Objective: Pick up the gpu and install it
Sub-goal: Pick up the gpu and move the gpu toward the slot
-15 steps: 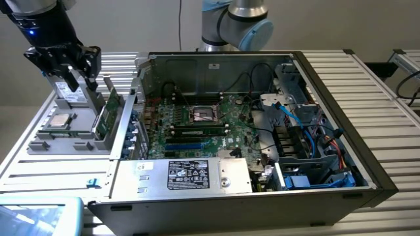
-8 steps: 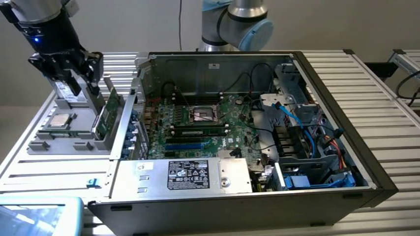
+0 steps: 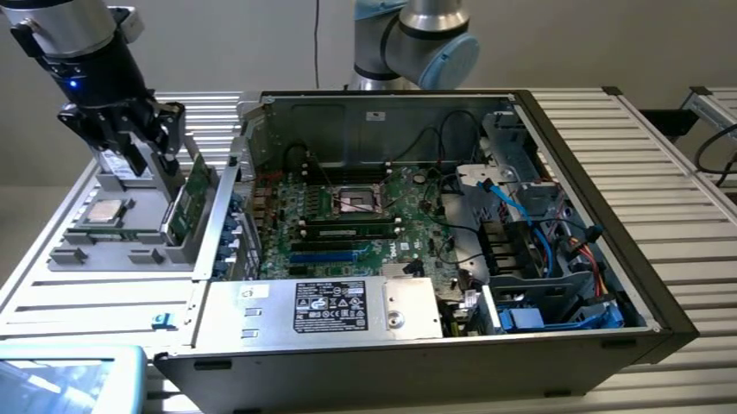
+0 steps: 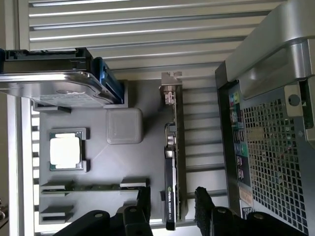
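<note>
Jaws apart, empty, over gray parts holder (image 3: 116, 252) just beside computer case (image 3: 345, 121). Gpu (image 4: 172, 162) stands on edge in holder slot nearest case, untouched, not yet lifted. Wrist view: card's thin top edge runs straight into gap between jaws, one finger each side, no contact seen. Card's long axis parallel to case's adjacent wall, so jaws span its thickness. Hard drive (image 4: 49, 81) and CPU (image 4: 65, 151) sit farther from case. Judgement: lined up for grasp.
</note>
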Robot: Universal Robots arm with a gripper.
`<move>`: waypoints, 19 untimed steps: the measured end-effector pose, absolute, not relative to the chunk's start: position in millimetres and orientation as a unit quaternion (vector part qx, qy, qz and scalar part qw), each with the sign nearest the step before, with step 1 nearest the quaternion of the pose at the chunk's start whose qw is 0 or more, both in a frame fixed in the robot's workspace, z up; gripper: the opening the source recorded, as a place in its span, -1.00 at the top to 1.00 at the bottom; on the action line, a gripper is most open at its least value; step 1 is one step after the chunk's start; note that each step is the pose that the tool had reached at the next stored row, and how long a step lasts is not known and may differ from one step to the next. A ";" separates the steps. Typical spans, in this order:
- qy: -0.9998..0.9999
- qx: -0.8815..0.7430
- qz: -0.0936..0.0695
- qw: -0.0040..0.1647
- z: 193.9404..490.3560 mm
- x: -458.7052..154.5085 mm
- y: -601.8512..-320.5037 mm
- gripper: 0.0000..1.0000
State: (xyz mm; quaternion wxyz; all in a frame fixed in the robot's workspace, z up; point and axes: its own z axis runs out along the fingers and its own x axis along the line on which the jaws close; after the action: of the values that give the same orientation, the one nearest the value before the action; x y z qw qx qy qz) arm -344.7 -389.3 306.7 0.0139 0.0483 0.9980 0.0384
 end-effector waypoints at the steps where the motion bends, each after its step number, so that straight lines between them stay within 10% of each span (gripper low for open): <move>1: 0.998 0.048 0.039 0.014 304.9 -344.8 -389.3 0.00; 19: 0.997 0.048 0.056 0.016 283.6 -346.0 -389.3 0.00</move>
State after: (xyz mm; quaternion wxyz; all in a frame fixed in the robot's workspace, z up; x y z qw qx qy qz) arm -346.0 -389.3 283.6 0.0163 0.0475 0.9972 0.0558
